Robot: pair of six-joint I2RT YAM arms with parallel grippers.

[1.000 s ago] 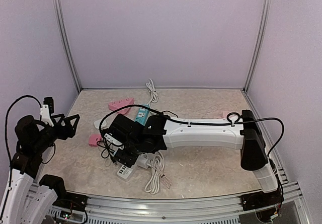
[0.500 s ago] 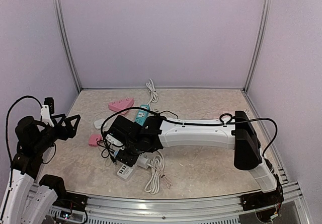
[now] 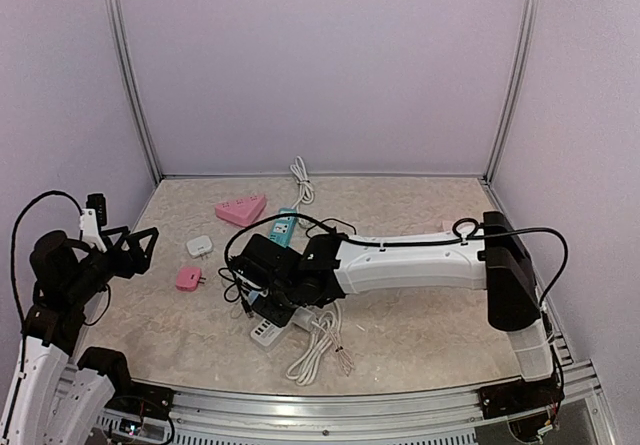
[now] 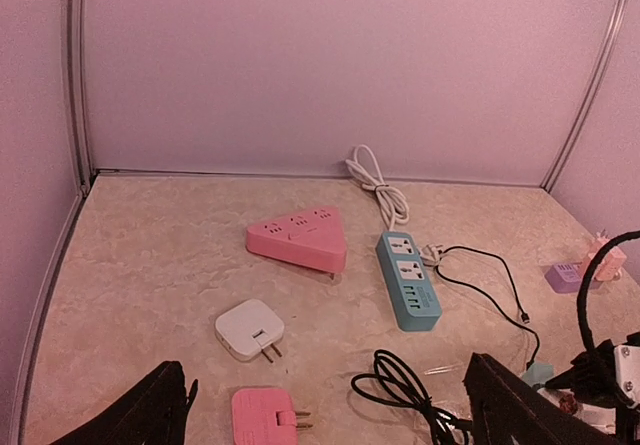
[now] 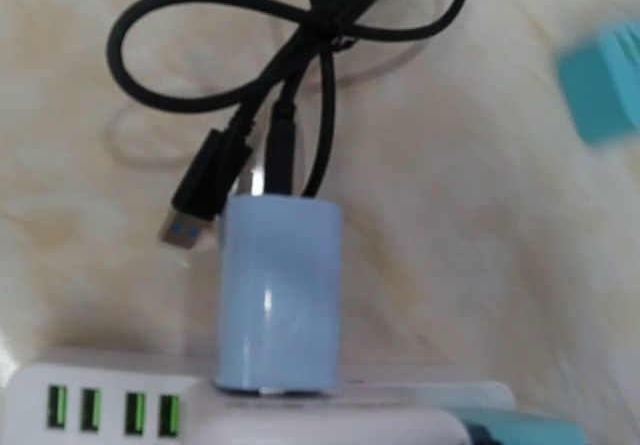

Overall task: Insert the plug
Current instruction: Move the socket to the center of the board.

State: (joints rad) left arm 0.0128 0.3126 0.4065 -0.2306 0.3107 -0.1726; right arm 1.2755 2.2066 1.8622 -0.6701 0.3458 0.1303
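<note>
Right arm (image 3: 410,263) reaches to 7 o'clock of the table (image 3: 420,335) centre, over the white power strip (image 3: 268,332). The right gripper (image 3: 262,305) stands partly open; we cannot tell whether it grips. Left gripper (image 4: 325,395) hangs wide open, empty, at 9 o'clock, out of the way. Light-blue adapter (image 5: 278,290) stands upright in the strip's socket, seemingly seated; its black cable (image 5: 290,55) trails toward 10 o'clock.

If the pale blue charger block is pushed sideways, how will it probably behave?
The pale blue charger block looks rigid; standing tall on the white power strip, it may tip. Its looped black cable seems floppy and would probably drag.
</note>
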